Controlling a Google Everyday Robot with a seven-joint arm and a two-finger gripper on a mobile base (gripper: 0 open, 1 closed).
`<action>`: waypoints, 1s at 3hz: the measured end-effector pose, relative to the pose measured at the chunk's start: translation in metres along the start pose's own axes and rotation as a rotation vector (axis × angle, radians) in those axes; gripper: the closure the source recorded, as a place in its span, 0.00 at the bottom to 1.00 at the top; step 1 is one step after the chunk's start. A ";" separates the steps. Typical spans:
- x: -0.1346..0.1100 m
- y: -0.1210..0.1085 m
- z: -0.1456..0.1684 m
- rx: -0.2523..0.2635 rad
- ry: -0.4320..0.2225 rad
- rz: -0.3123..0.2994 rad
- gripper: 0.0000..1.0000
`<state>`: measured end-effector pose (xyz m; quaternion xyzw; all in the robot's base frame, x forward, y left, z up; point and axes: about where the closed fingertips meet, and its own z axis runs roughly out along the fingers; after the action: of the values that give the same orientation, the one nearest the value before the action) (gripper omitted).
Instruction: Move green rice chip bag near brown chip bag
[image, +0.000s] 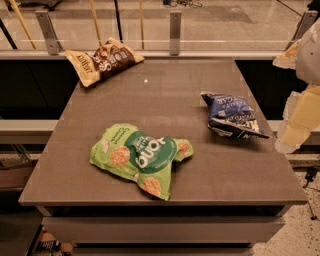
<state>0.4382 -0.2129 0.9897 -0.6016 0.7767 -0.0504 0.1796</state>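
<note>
Grey table (165, 102) before glass railing (225, 30), speckled floor (300, 235).

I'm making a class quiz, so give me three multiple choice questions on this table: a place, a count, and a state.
1. Where on the table is the brown chip bag?
A. far left corner
B. near right corner
C. centre

2. How many bags lie on the table?
A. two
B. three
C. four

3. How does the tool stand to the green rice chip bag?
A. clamps it
B. presses it
C. apart from it

Answers:
1 A, it lies at the back left.
2 B, brown, green and a blue bag.
3 C, the tool is off the table's right edge.
</note>
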 end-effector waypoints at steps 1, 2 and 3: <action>-0.004 0.001 -0.002 0.009 -0.013 0.007 0.00; -0.018 0.004 0.000 0.008 -0.042 0.029 0.00; -0.034 0.009 0.002 0.002 -0.050 0.062 0.00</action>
<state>0.4377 -0.1780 0.9921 -0.5782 0.7902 -0.0304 0.2010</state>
